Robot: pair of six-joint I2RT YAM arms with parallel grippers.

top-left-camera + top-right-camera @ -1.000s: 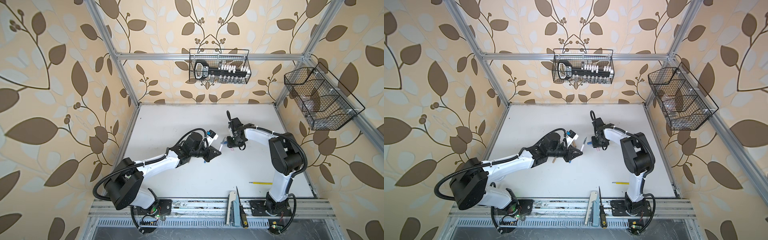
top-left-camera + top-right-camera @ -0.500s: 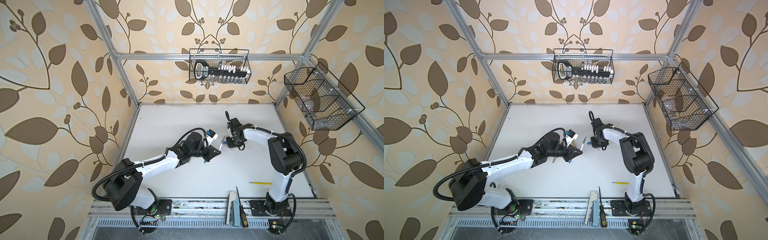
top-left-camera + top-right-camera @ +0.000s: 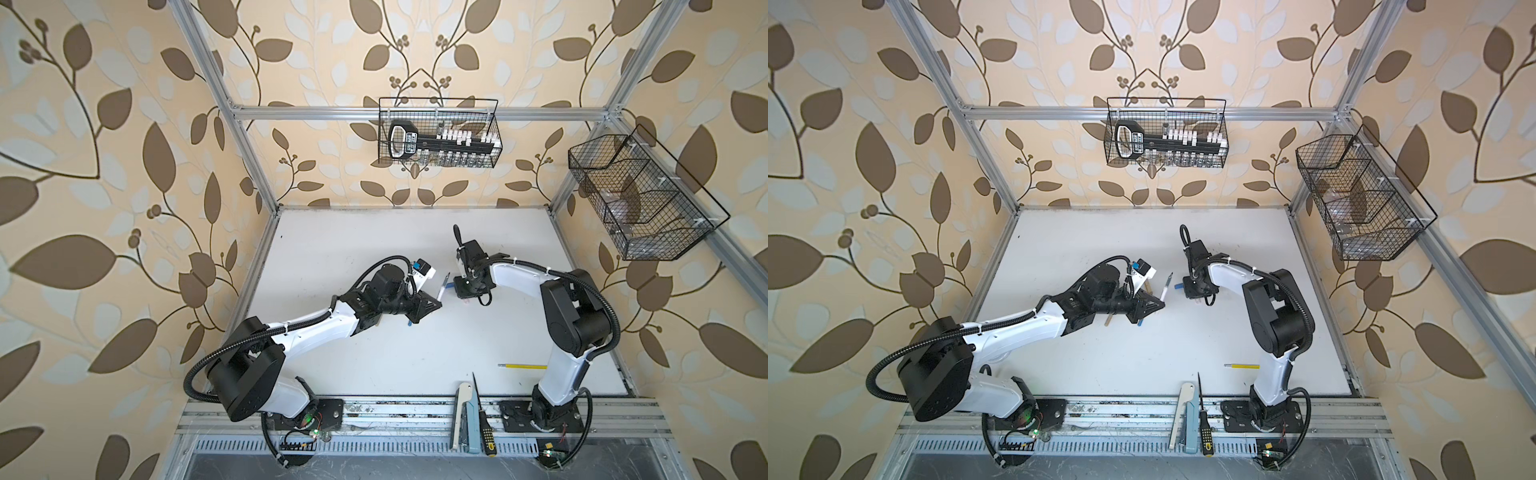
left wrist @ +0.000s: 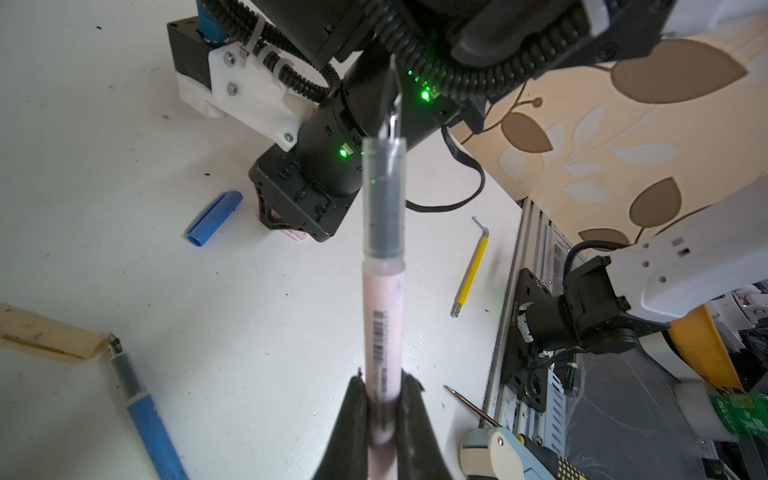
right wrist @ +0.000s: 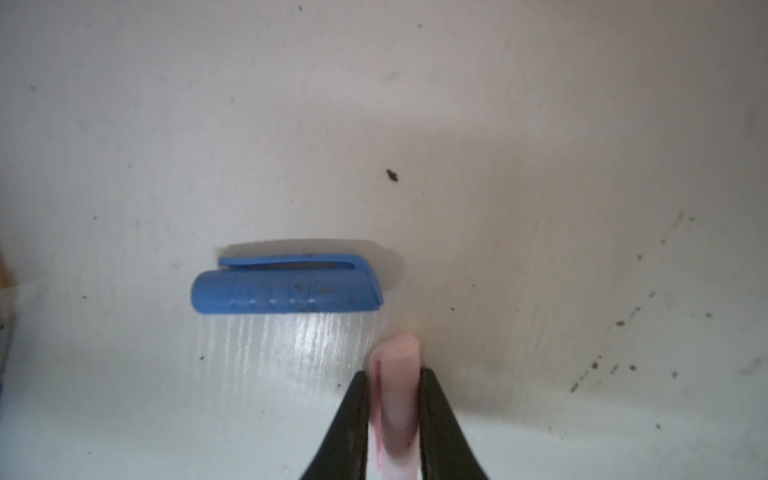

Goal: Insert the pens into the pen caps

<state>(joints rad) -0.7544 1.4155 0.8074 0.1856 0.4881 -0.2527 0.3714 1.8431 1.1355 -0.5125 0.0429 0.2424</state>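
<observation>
My left gripper [image 4: 382, 380] is shut on the pale pink pen [image 4: 380, 316], held above the table with its dark tip toward the right arm; both top views show this pen [image 3: 444, 284] [image 3: 1166, 286]. My right gripper [image 5: 395, 374] points down at the table, shut on the pale pink cap [image 5: 397, 353]. The blue cap [image 5: 286, 291] lies just beside it, also seen in the left wrist view [image 4: 214, 218]. A blue pen [image 4: 145, 419] lies under the left arm, its tip at a tan piece [image 4: 45, 336]; pen or cap, I cannot tell.
A yellow rod with a bent end [image 3: 523, 366] lies at the front right. A screwdriver [image 3: 484, 419] and a pale tool [image 3: 463, 415] rest on the front rail. Wire baskets hang on the back wall [image 3: 438, 133] and the right wall [image 3: 636, 199].
The right gripper's jaws have closed onto the pale pink cap. The left arm with the pink pen has hardly moved.
</observation>
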